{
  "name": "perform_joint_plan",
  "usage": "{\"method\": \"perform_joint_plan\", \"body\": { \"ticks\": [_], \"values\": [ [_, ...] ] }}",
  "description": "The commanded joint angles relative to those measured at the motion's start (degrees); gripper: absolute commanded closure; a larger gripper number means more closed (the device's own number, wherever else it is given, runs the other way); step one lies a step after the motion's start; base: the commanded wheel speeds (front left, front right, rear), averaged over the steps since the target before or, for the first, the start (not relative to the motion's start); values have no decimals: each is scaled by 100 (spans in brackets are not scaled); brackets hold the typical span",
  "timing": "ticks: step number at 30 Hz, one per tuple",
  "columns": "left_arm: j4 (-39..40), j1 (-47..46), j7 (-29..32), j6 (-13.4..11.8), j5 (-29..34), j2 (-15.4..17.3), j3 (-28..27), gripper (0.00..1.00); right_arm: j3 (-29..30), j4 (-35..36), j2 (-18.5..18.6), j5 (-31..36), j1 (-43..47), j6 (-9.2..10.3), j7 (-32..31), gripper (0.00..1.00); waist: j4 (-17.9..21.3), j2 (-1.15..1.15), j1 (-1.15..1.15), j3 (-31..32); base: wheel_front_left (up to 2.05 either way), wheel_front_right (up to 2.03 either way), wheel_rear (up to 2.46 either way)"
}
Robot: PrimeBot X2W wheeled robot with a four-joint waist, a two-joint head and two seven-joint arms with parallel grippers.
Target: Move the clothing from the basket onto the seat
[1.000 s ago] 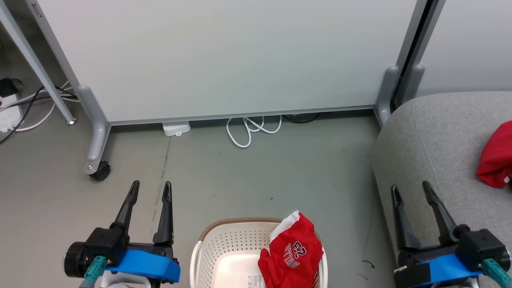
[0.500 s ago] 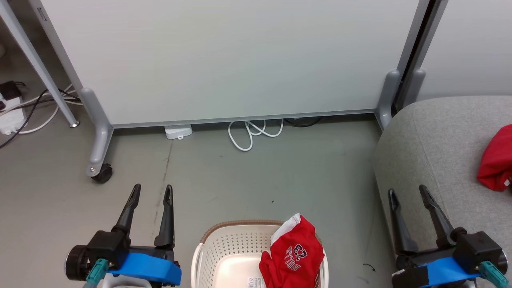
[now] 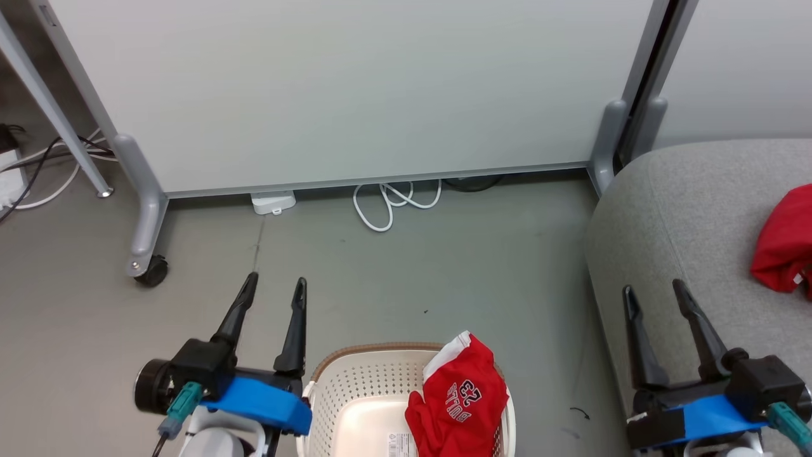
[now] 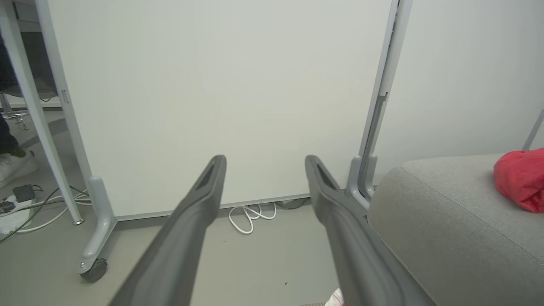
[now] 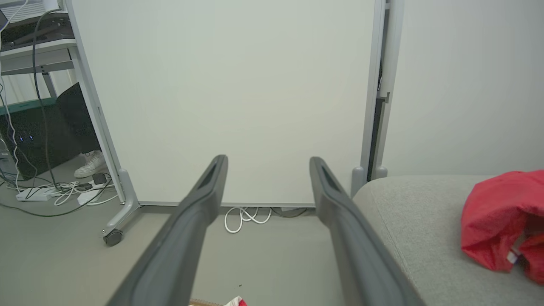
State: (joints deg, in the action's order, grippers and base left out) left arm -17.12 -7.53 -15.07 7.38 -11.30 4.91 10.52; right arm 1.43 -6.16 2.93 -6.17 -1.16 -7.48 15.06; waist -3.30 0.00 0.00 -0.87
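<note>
The left pincer (image 3: 276, 279), at 7 o'clock in the head view, stands just beside the basket (image 3: 374, 349), and the right pincer (image 3: 653, 287), at 4 o'clock, hangs over the edge of the grey sofa (image 3: 685, 216); both have their fingers spread apart and empty. The red "BULLS 23" garment (image 3: 463, 400) drapes over the basket's 3 o'clock side, at 6 o'clock in that view. The plain red garment (image 3: 780, 247) lies on the sofa at 3 o'clock.

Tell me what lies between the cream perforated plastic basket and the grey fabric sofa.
Bare grey floor with one small dark scrap, per the head view.
</note>
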Motion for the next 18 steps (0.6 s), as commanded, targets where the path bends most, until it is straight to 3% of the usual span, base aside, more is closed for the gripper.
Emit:
{"method": "perform_joint_plan", "body": {
  "ticks": [1, 18],
  "values": [
    [-33, -123, -15, 13, -19, 49, 53, 0, 14, 27, -6, 18, -94, -3, 18, 0, 38, 0, 0, -42, 0, 0, 0],
    [-1529, -1888, -15, 15, -820, 293, 1670, 0, 14, 343, -5, 288, -1042, -3, 19, 0, 680, 0, 0, -1371, 0, 0, 0]
  ]
}}
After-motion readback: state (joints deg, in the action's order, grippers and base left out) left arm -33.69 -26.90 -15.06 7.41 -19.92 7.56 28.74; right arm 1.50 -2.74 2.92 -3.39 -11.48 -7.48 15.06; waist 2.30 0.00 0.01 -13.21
